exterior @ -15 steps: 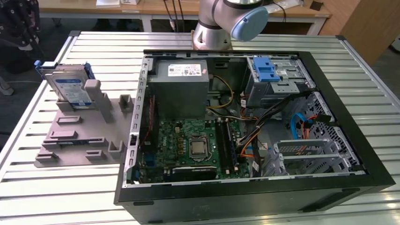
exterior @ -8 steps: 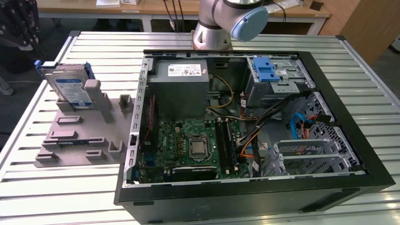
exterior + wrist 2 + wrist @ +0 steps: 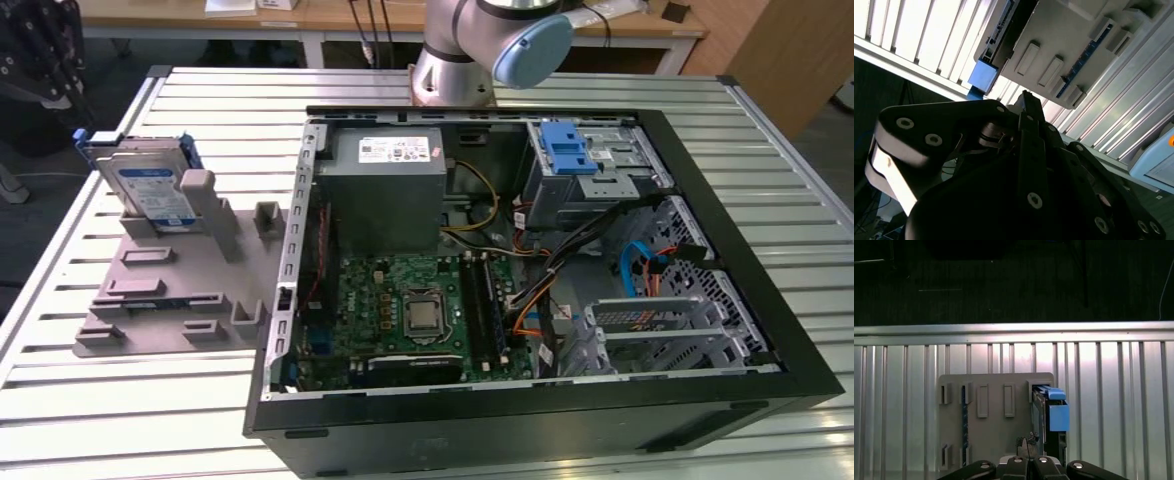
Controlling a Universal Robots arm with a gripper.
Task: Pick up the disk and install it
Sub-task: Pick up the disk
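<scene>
The disk (image 3: 147, 185) stands on edge in a grey holder block (image 3: 174, 290) at the exterior view's left, outside the open computer case; its white-and-blue label faces the camera and a blue carrier frames it. In the first wrist view the disk (image 3: 1051, 415) is edge-on at one side of the holder block (image 3: 989, 415). My gripper (image 3: 1025, 444) hangs above the block close to the disk, fingers together with nothing between them. In the second wrist view the gripper (image 3: 1027, 97) points toward the carrier's blue corner (image 3: 983, 76).
The open black computer case (image 3: 747, 240) lies on the slatted metal table (image 3: 120, 420). Inside are a grey power supply box (image 3: 387, 190), a motherboard (image 3: 400, 310), cables and a silver drive cage with a blue latch (image 3: 577, 150). The arm's base (image 3: 461, 55) stands behind the case.
</scene>
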